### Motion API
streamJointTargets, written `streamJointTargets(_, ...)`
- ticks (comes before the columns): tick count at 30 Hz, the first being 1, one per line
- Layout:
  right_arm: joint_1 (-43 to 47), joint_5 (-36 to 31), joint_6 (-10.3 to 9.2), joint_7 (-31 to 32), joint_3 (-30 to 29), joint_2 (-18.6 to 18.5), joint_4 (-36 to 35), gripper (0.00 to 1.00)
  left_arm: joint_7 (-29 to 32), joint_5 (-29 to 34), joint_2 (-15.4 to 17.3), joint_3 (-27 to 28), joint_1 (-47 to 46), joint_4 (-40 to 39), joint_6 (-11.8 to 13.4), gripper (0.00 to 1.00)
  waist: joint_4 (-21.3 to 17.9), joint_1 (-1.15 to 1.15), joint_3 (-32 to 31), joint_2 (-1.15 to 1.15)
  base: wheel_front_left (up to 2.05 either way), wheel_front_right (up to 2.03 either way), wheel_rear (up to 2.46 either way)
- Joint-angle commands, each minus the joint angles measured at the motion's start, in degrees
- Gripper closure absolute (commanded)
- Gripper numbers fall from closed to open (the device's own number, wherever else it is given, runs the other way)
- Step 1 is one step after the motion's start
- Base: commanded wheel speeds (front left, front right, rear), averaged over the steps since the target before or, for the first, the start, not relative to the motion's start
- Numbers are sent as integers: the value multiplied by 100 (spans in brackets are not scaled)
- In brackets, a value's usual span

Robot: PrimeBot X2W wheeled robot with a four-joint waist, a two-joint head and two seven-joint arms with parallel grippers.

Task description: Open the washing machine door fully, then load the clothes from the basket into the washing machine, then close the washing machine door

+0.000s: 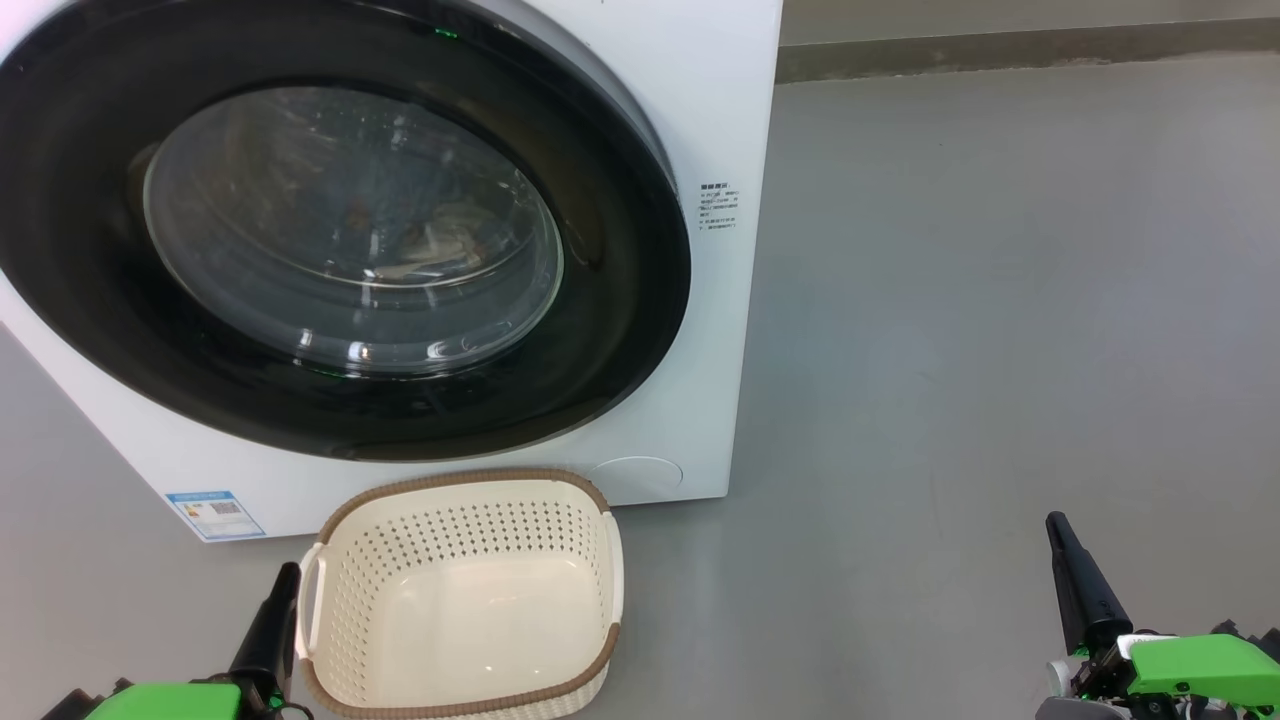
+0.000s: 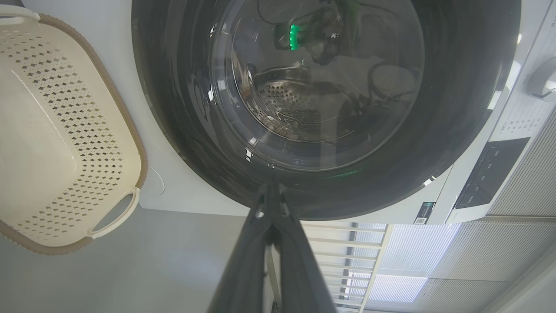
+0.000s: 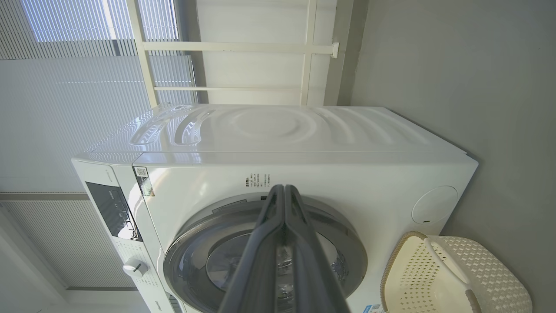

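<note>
The white washing machine [image 1: 725, 130] stands ahead on the left. Its washing machine door [image 1: 625, 300], with a black rim and a glass bowl, lies shut against the front. The cream basket [image 1: 455, 520] sits on the floor just below the door, and its inside is bare. Dim pale shapes show behind the glass; I cannot tell whether they are the clothes. My left gripper [image 1: 288, 572] is shut beside the basket's left handle, holding nothing. My right gripper [image 1: 1057, 522] is shut over the floor far to the right, also holding nothing.
Grey floor [image 1: 1000, 300] spreads out to the right of the washer as far as a wall base at the back. The right wrist view shows the washer's top [image 3: 269, 126], its control panel [image 3: 110, 208] and window blinds behind.
</note>
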Motion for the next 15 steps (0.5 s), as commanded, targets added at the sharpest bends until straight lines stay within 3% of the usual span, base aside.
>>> streamJointTargets(1, -234, -20, 9, 31, 129, -13, -140, 100, 28, -16, 75, 201, -239, -114, -17, 100, 0, 0, 0, 0, 0, 0, 0)
streamJointTargets(15, -234, -25, 9, 36, 123, -8, -140, 100, 32, -12, 71, 206, -240, -114, -17, 100, 0, 0, 0, 0, 0, 0, 0)
